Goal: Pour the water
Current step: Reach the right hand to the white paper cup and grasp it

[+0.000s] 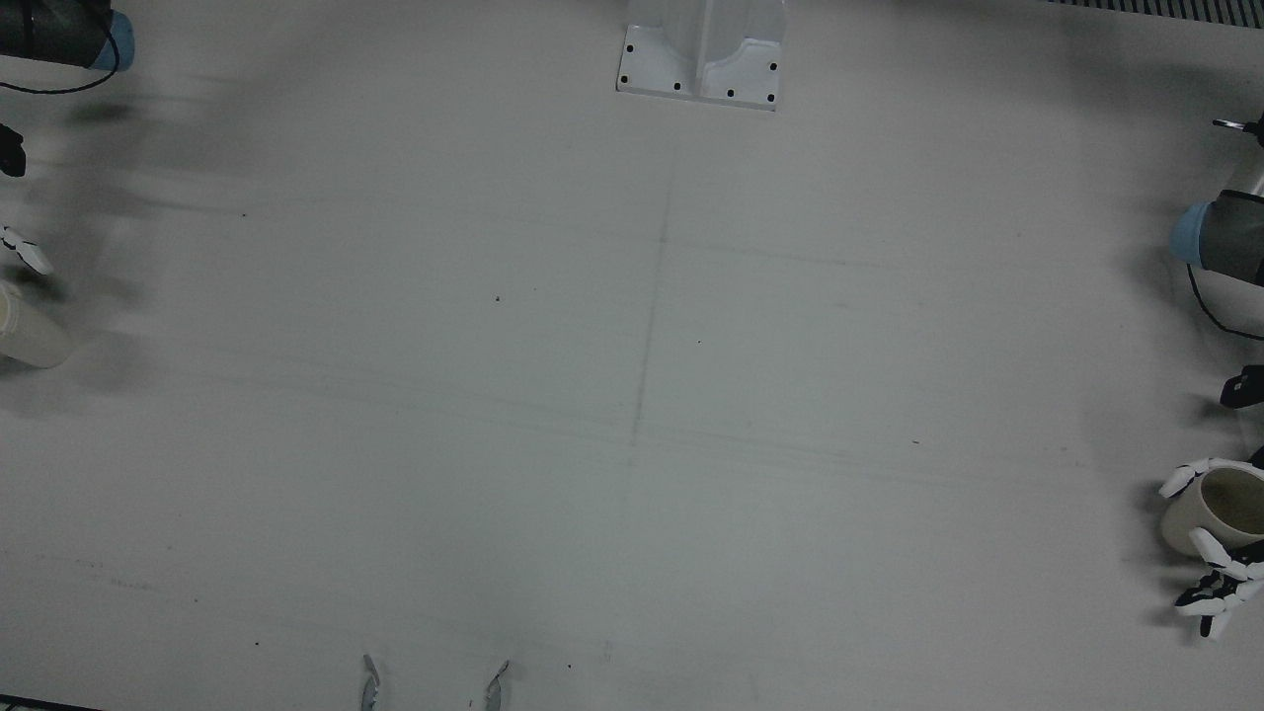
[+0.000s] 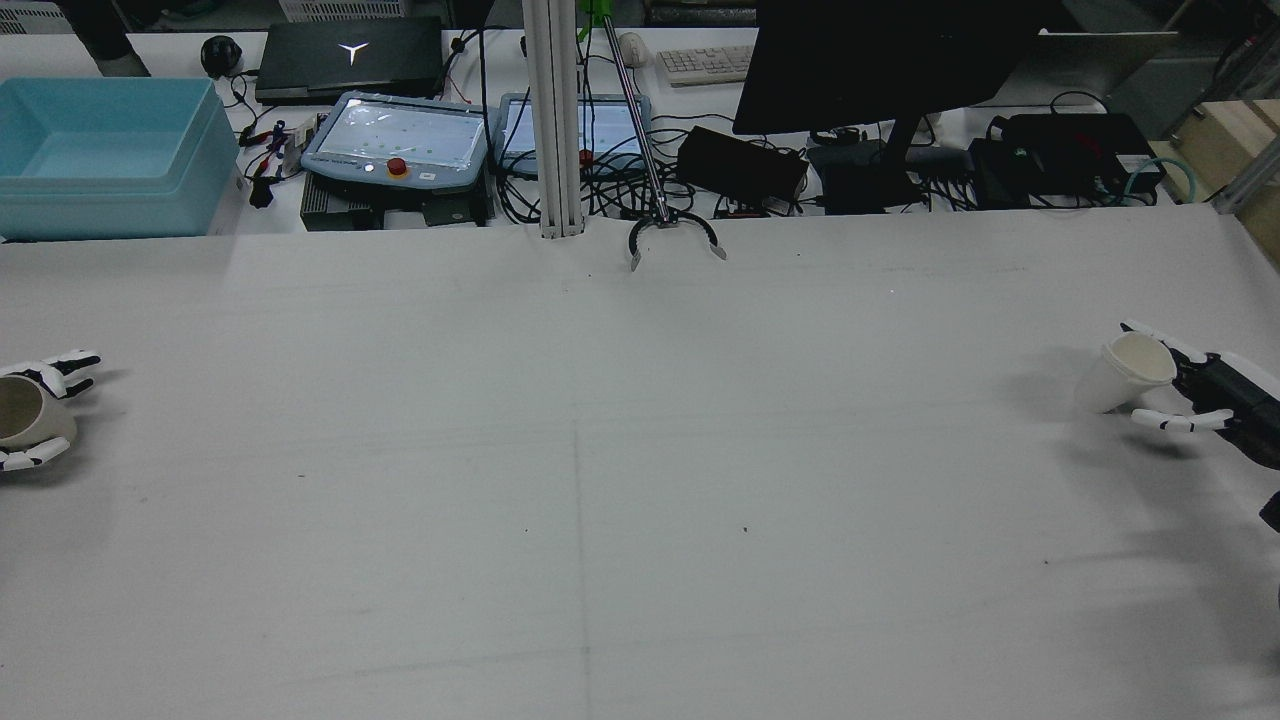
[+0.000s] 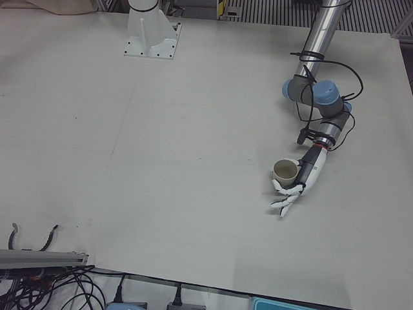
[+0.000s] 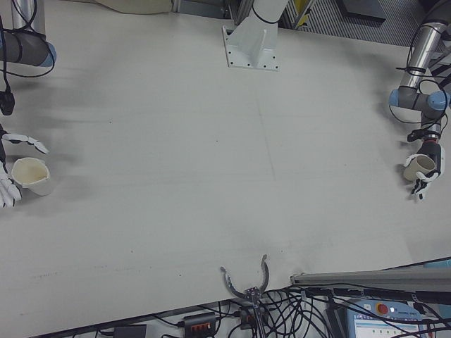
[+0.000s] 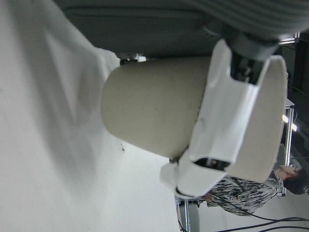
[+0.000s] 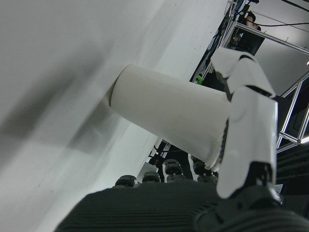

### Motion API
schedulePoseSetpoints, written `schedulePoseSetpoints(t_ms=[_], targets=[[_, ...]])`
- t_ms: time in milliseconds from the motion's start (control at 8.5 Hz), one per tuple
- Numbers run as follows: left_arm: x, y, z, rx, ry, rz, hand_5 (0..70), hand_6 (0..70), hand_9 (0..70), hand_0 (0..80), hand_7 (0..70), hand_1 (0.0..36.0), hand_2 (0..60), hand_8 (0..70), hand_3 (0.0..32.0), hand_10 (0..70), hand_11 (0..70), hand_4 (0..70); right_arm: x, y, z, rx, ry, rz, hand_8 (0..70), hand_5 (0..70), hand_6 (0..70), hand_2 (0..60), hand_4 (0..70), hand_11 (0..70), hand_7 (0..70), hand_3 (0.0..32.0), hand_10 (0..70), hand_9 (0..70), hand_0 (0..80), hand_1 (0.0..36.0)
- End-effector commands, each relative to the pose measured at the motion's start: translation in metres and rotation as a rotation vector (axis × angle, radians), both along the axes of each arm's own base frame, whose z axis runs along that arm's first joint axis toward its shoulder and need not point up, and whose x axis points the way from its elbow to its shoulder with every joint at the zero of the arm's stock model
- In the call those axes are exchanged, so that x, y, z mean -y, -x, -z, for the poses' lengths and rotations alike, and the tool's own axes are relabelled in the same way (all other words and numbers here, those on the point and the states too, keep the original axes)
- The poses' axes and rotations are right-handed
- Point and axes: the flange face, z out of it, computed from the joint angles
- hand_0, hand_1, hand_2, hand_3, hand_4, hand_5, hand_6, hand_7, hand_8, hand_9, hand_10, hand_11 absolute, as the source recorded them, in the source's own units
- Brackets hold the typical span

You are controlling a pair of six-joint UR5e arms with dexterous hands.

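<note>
Left hand (image 3: 298, 183) grips a beige cup (image 3: 284, 171) near the table's (image 2: 640, 480) left edge; right hand (image 2: 1195, 395) reaches around an upright white cup (image 2: 1122, 371) near the right edge. Between them the white tabletop lies wide and bare. Monitors and cables crowd the far bench.

Two cups (image 2: 25, 412) (image 2: 1125, 372), two hands (image 2: 45, 415) (image 2: 1190, 395).

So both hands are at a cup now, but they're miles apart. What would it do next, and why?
Probably close the right hand on its cup, then bring the two cups toward the middle of the table. The left hand holds a beige cup at one edge, and the right hand is reaching around an upright white cup at the opposite edge. Pouring needs one rim over the other, so closing that gap likely comes first.
</note>
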Motion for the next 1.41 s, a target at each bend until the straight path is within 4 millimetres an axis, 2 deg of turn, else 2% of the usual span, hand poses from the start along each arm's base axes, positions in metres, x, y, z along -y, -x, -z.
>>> schedulePoseSetpoints(t_ms=[0, 118, 235, 353, 471, 588, 706, 824, 941, 1176, 1294], targets=[[0.0, 0.0, 0.0, 0.002, 0.0, 0.0, 70.0, 18.8, 5.5, 80.0, 20.1, 36.0, 60.0, 8.1, 0.0, 8.3, 15.8, 64.4, 0.023, 0.028, 0.017, 0.023, -0.03, -0.019, 1.4, 8.6, 12.3, 29.3, 6.0, 0.0, 9.1, 0.0, 0.0, 0.4, 58.8, 30.9], [0.0, 0.0, 0.0, 0.003, 0.0, 0.001, 70.0, 18.8, 5.5, 80.0, 20.0, 36.0, 60.0, 8.1, 0.0, 8.5, 16.0, 64.0, 0.024, 0.036, 0.018, 0.027, -0.028, -0.028, 3.1, 9.5, 16.3, 35.8, 13.3, 0.0, 19.3, 0.0, 0.0, 2.7, 61.0, 33.6], [0.0, 0.0, 0.0, 0.003, -0.002, 0.003, 70.0, 18.8, 5.5, 80.0, 19.9, 36.0, 60.0, 8.1, 0.0, 8.5, 16.0, 63.9, 0.021, 0.045, 0.016, 0.025, -0.019, -0.039, 10.1, 10.8, 24.5, 43.2, 26.6, 0.0, 39.3, 0.0, 0.0, 14.0, 65.6, 35.9], [0.0, 0.0, 0.0, 0.003, -0.002, 0.003, 70.0, 18.8, 5.6, 80.0, 20.0, 36.0, 60.0, 8.1, 0.0, 8.6, 16.2, 63.5, 0.019, 0.05, 0.015, 0.025, -0.014, -0.045, 22.2, 13.0, 34.8, 55.1, 37.9, 0.0, 61.1, 0.0, 0.0, 32.8, 73.2, 36.0], [0.0, 0.0, 0.0, 0.006, 0.001, 0.002, 70.0, 18.8, 5.7, 80.0, 19.9, 36.0, 60.0, 8.2, 0.0, 8.7, 16.3, 63.3, 0.02, 0.051, 0.015, 0.032, -0.014, -0.053, 31.9, 14.8, 41.6, 60.0, 40.3, 0.0, 70.0, 0.0, 0.0, 46.1, 74.9, 36.0], [0.003, -0.003, 0.008, 0.002, -0.002, 0.0, 70.0, 18.7, 5.6, 80.0, 19.8, 36.0, 60.0, 8.2, 0.0, 8.7, 16.3, 62.8, 0.024, 0.053, 0.024, 0.06, -0.024, -0.054, 36.4, 16.0, 43.6, 60.0, 37.4, 0.0, 70.0, 0.0, 0.0, 51.3, 77.0, 36.0], [0.009, -0.008, 0.034, -0.003, -0.011, -0.003, 70.0, 18.5, 5.4, 80.0, 19.5, 36.0, 60.0, 8.1, 0.0, 8.5, 16.1, 63.2, 0.031, 0.054, 0.041, 0.112, -0.037, -0.057, 36.5, 16.8, 43.2, 60.0, 36.3, 0.0, 70.0, 0.0, 0.0, 51.1, 80.0, 36.0], [0.018, -0.017, 0.069, -0.019, -0.033, -0.006, 70.0, 18.5, 5.2, 80.0, 19.6, 36.0, 60.0, 7.9, 0.0, 8.2, 15.6, 64.2, 0.04, 0.04, 0.069, 0.149, -0.081, -0.089, 34.5, 18.0, 42.6, 60.0, 34.3, 0.0, 70.0, 0.0, 0.0, 48.4, 80.0, 36.0], [0.029, -0.029, 0.111, -0.029, -0.054, -0.011, 70.0, 18.7, 5.1, 80.0, 19.7, 36.0, 60.0, 7.8, 0.0, 8.1, 15.4, 64.5, 0.053, 0.012, 0.117, 0.163, -0.102, -0.154, 32.3, 19.5, 42.9, 60.0, 32.7, 0.0, 70.0, 0.0, 0.0, 45.4, 80.0, 36.0], [0.052, -0.097, 0.18, -0.062, -0.085, -0.074, 70.0, 19.5, 5.1, 80.0, 20.4, 36.0, 60.0, 7.9, 0.0, 8.1, 15.4, 66.0, 0.076, -0.024, 0.239, 0.189, -0.11, -0.233, 33.8, 20.5, 46.7, 60.0, 39.4, 0.0, 70.0, 0.0, 0.0, 47.2, 80.0, 36.0], [0.056, -0.143, 0.218, -0.076, -0.097, -0.123, 70.0, 19.6, 5.0, 80.0, 20.5, 36.0, 60.0, 7.9, 0.0, 7.7, 14.9, 66.9, 0.098, -0.038, 0.301, 0.188, -0.118, -0.276, 34.2, 20.0, 45.4, 60.0, 36.9, 0.0, 69.1, 0.0, 0.0, 47.4, 80.0, 36.0]])
